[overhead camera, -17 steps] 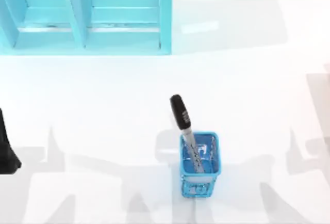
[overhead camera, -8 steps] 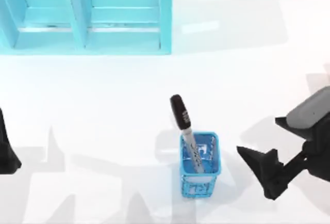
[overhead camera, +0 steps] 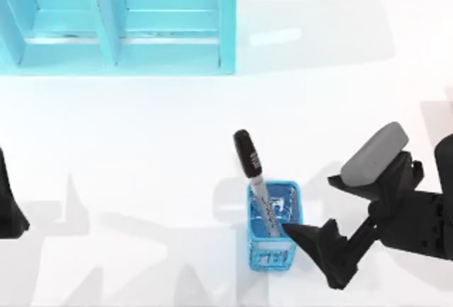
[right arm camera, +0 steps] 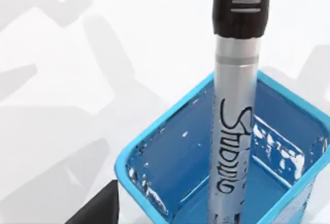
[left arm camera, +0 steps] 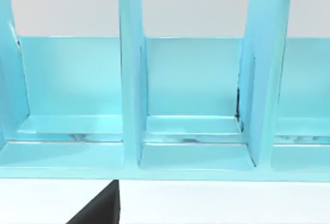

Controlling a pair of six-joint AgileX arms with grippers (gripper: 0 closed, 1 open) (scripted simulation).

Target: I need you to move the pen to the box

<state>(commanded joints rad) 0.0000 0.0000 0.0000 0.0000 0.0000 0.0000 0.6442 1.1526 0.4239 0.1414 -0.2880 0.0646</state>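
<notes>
My left pincer (overhead camera: 8, 211) sits parked at the surface's left edge; I cannot tell its state. The pen (overhead camera: 253, 176) leans cap-up in the blue mesh holder (overhead camera: 274, 230) — well apart from the box (overhead camera: 117, 20). My right pincer (overhead camera: 311, 245) hovers spread beside the holder — positioned, I judge, to take the barrel.

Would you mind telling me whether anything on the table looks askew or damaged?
Nothing looks damaged or spilled. The pen stands in the blue mesh holder, leaning toward the table's far side with its black cap up. The right gripper is beside the holder; the left arm is parked at the left edge.
</notes>
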